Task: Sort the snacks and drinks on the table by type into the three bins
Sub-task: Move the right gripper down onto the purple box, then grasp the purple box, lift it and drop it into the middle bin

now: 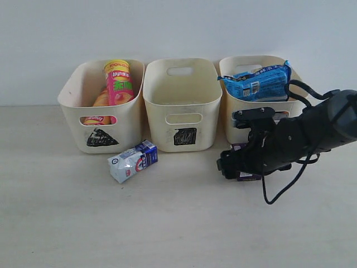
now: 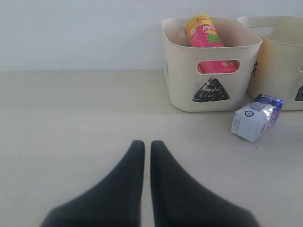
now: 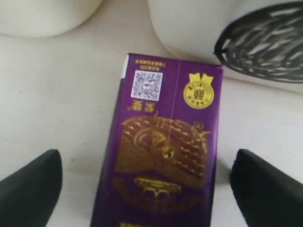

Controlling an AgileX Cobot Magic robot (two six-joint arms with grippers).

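Right arm reaches in from the right edge of the exterior view and bends down to the table, just in front of the right-hand bin.

Right gripper: jaws spread wide, one finger on each side of the dark purple carton, with a gap on both sides. The carton lies flat on the table, close to the foot of that bin.

Left gripper: fingers pressed almost together with only a thin slit between, holding nothing, well above bare table.

Surroundings:
- Triangle bin holds the pink can, upright, plus something orange-yellow I cannot identify.
- Square bin: contents not visible.
- The blue bag rests across the right-hand bin's top.
- The white-and-blue carton lies on its side before the gap between the triangle and square bins.

View differences: the exterior view mostly hides the purple carton under the arm (only an edge shows). The right wrist view shows its face and the bin's circle mark. The left gripper shows only in its own wrist view.
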